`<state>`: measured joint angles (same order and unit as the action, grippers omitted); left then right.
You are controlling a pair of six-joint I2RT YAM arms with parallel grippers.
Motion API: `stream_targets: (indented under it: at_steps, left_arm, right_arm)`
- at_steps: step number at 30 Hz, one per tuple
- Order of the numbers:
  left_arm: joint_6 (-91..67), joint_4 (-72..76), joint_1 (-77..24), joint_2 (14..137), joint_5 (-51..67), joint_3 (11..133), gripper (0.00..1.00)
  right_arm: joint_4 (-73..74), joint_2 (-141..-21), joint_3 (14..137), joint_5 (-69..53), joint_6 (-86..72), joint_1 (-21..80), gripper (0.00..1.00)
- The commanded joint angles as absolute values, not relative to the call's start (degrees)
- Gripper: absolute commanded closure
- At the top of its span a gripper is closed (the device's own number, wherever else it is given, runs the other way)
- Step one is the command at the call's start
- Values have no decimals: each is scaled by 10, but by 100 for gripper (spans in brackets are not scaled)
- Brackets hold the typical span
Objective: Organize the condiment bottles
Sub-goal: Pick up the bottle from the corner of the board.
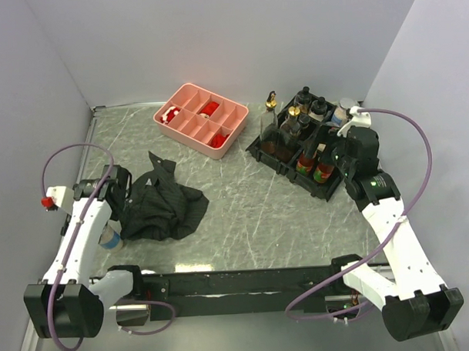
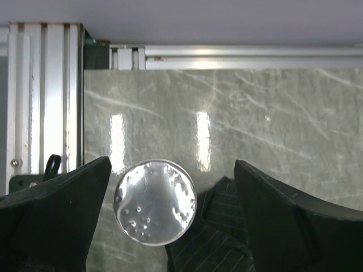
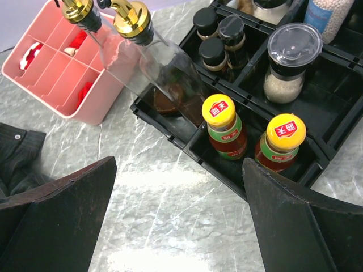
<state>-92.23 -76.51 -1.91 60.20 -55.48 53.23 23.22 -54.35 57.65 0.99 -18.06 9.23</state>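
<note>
We see our left hand point(image 2: 173, 170) spread around a clear-lidded shaker point(image 2: 155, 202) touching the black cloth point(image 2: 212, 241) at lower left, our right hand point(image 3: 180, 164) spread before the other condiment bottles point(image 3: 224, 127) in the black rack point(image 1: 283, 167) upper right.

The only writing stood on two yellow-capped sauce bottles point(image 3: 227, 133) point(image 3: 279, 148) just ahead of the right gripper point(image 3: 179, 170), toward its right finger. Each cap top bore a red square with white Chinese characters, too small to read surely. Their green-and-red body labels showed no legible words.
</note>
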Motion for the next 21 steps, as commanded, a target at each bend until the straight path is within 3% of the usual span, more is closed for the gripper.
stream_targets:
  at_steps: [1, 9, 12, 16, 18, 21]
  left_arm:
    - [-938, -785, -15, 604, -505, 531, 4]
    - [-961, -785, -15, 666, -481, 512, 1]
    - [-980, -787, -15, 676, -467, 506, 8]
    - [-978, -786, -15, 667, -491, 511, 34]
    - [-970, -786, -13, 657, -506, 521, 39]
    - [-962, -786, -11, 655, -516, 542, 59]
  right_arm:
    - [220, -535, 580, 17, -170, 99, 0]
    - [225, -520, 574, 22, -174, 98, 0]
    - [219, -519, 570, 10, -180, 99, 0]
    - [229, -519, 573, 4, -178, 104, 0]
    - [228, -513, 570, 14, -182, 105, 0]
    - [231, -515, 572, 17, -183, 105, 0]
